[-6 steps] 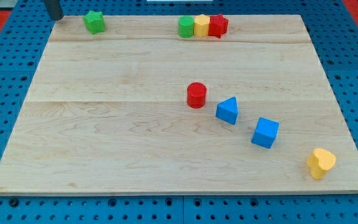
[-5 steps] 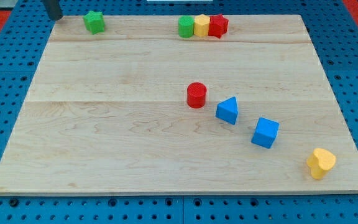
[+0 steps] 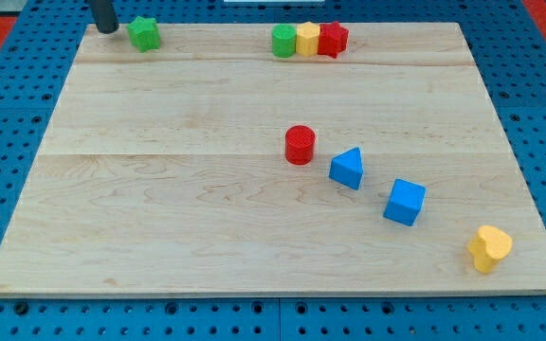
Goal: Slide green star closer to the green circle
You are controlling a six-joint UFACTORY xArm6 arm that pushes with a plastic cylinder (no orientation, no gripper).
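The green star sits near the board's top left corner. The green circle stands at the top middle, touching a yellow block on its right, which touches a red star. My tip is at the board's top edge, just to the left of the green star, a small gap apart from it.
A red cylinder stands mid-board. A blue triangle and a blue cube lie to its lower right. A yellow heart-like block sits near the bottom right corner. The wooden board rests on a blue pegboard.
My tip has moved to the right, from off the board's top left corner to just left of the green star. No block has moved.
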